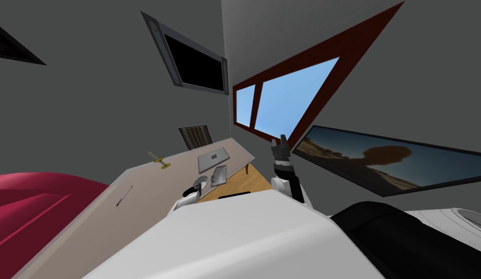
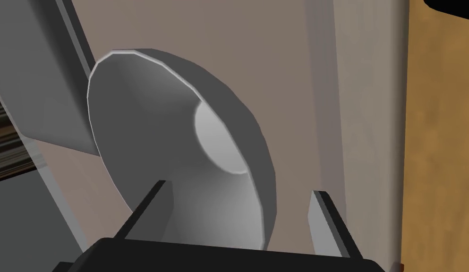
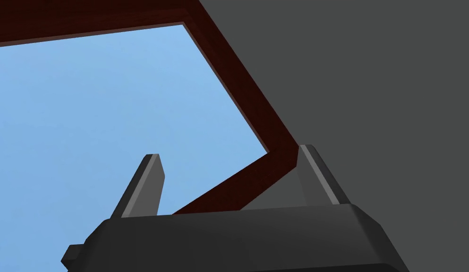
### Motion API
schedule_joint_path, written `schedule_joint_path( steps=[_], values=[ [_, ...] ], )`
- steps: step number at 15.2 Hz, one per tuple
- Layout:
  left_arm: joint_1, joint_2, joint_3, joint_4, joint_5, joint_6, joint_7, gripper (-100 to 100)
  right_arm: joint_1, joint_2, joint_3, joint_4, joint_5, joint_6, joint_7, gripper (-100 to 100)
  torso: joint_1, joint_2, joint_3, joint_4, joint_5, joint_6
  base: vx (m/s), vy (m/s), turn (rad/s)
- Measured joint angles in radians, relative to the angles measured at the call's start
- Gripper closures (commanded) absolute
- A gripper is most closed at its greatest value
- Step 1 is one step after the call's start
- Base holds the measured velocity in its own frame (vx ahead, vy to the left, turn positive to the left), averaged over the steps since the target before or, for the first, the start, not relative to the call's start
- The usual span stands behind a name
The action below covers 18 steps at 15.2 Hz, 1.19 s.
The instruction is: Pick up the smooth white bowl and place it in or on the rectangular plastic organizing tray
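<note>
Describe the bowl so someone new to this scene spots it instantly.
Find the long beige table. At its edge nearest the robot, just ahead of the open left tool, lies the pale grey bowl, next to a grey tray. It is the only round, deep thing there; its neighbours are flat and rectangular.

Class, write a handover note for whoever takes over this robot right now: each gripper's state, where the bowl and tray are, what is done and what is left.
Left gripper: open, fingers straddling the near rim of the smooth grey-white round bowl, not yet shut.
Right gripper: open, empty, raised at my right.
Bowl sits on the beige table, beside the flat grey rectangular tray.
Done: the reach.
Left: shut, lift, set the bowl in the tray.
</note>
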Motion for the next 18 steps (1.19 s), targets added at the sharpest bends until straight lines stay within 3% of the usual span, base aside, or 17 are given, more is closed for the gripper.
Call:
schedule_joint_path(
  steps=[4, 10, 14, 18],
  values=[
    [0.001, 0.0, 0.0, 0.001, 0.0, 0.001, 0.001, 100, 0.0, 0.0, 0.0, 0.0, 0.0, 0.0, 0.0, 0, -0.001, 0.002, 0.001, 0.001, 0.0, 0.0, -0.006, -0.002, -0.006],
    [0.014, -0.005, 0.009, -0.071, 0.003, 0.061, -0.006, 100, 0.0, 0.0, 0.0, 0.0, 0.0, 0.0, 0.0, 0, -0.003, 0.006, 0.004, 0.002, -0.001, 0.001, -0.045, -0.024, -0.011],
    [0.021, 0.031, 0.019, -0.115, -0.005, 0.102, 0.0, 100, 0.0, 0.0, 0.0, 0.0, 0.0, 0.0, 0.0, 0, -0.006, 0.005, 0.004, 0.002, -0.003, 0.0, -0.018, -0.063, 0.028],
    [0.029, 0.043, 0.033, -0.177, -0.017, 0.157, 0.002, 100, 0.0, 0.0, 0.0, 0.0, 0.0, 0.0, 0.0, 0, -0.01, 0.003, 0.003, 0.002, -0.003, 0.001, 0.016, -0.091, -0.005]
  ],
)
